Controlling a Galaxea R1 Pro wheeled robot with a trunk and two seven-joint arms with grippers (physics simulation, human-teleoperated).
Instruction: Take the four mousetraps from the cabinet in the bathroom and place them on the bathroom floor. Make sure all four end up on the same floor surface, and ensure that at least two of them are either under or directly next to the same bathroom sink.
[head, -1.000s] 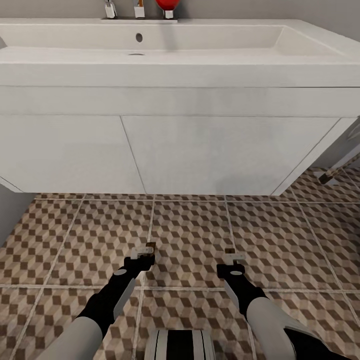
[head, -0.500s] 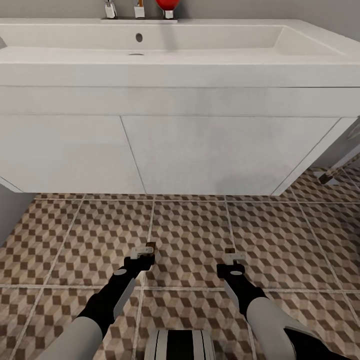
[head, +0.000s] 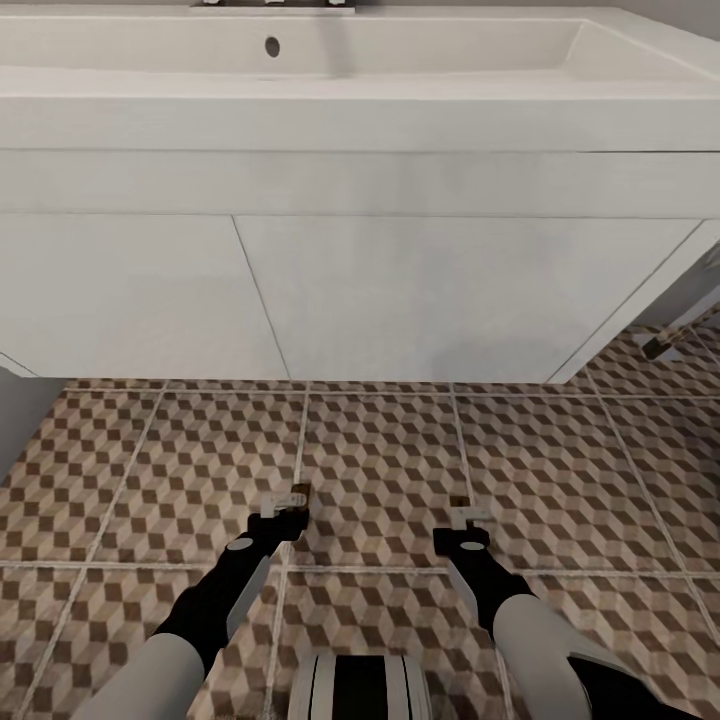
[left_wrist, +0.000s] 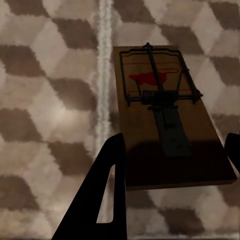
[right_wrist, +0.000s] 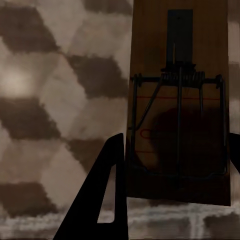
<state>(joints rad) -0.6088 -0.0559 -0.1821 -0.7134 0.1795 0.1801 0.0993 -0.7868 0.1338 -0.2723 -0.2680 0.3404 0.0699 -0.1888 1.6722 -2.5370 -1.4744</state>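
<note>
Hovering lower before the wide white boxy vanity sink (head: 400, 290), fingers (left_wrist: 107, 190) of both arms clamping small tan wooden mousetraps (left_wrist: 167, 120) above the cube-patterned tile floor (head: 380, 460), nearing release.

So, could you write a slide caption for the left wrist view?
Left claw gripping a flat brown wooden mousetrap above the cube-patterned tiled bathroom floor.

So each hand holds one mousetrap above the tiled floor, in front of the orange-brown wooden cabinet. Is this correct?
Not quite. Each hand does hold a mousetrap (left hand with the left mousetrap, right hand with the right mousetrap) above the tiled floor. But the head view shows the white bathroom sink unit in front, not an orange-brown wooden cabinet.
</note>
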